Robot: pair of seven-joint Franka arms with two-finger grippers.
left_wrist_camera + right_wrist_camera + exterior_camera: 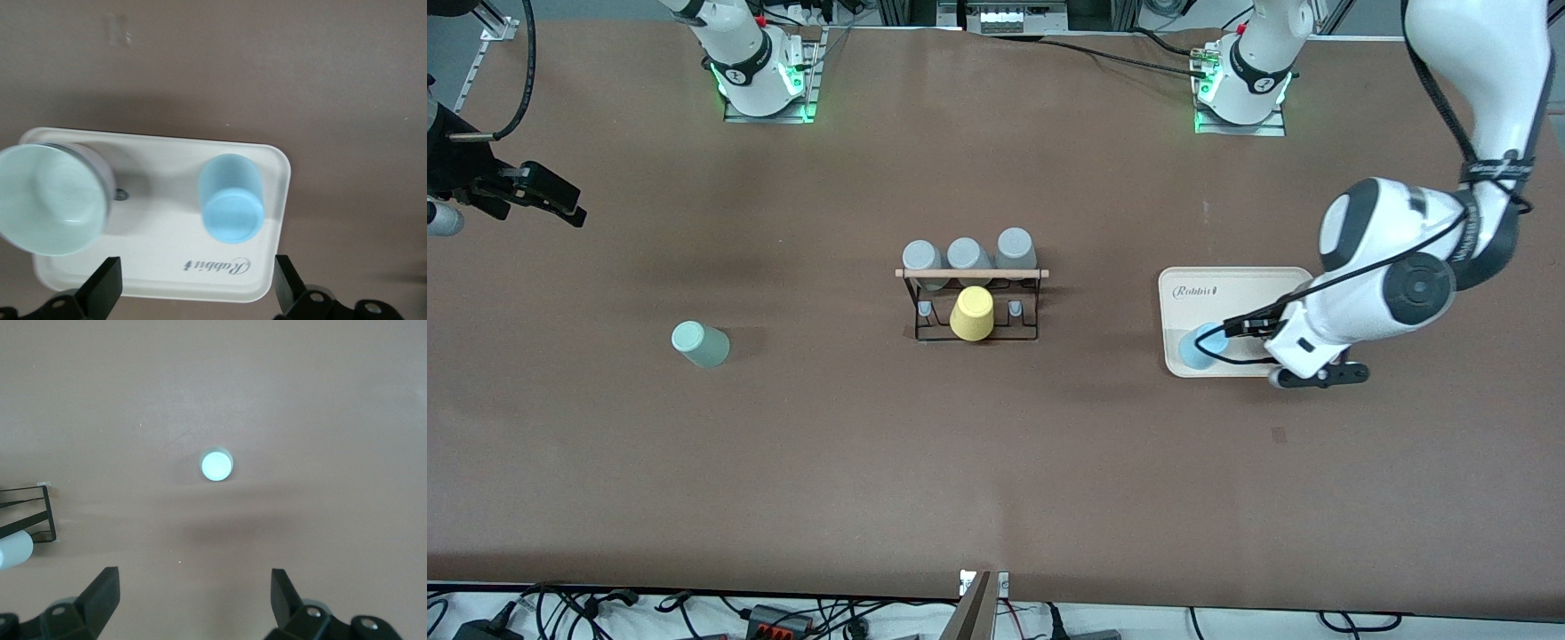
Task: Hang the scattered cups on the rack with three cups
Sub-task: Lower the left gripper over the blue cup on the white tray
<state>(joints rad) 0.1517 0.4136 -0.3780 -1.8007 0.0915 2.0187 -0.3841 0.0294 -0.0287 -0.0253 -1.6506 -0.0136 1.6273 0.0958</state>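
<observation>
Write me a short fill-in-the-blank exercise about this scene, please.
The ____ cup is on the tray.
The rack holds ____ grey cups and one yellow cup.
The left gripper, over the tray, is ____.
The right gripper, open over the table, faces the ____ cup.
Answers: blue; three; open; mint.

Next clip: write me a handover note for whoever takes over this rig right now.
Left end effector: open, over the tray, nothing gripped.
Right end effector: open, empty, waiting above the table's right-arm end.
Blue cup: on the tray, beside a pale open cup.
Mint cup: on the table, between the rack and the right arm's end.
Rack: mid-table, carrying three grey cups and a yellow cup.
Done: neither cup hung.
Left: hang both.
</observation>
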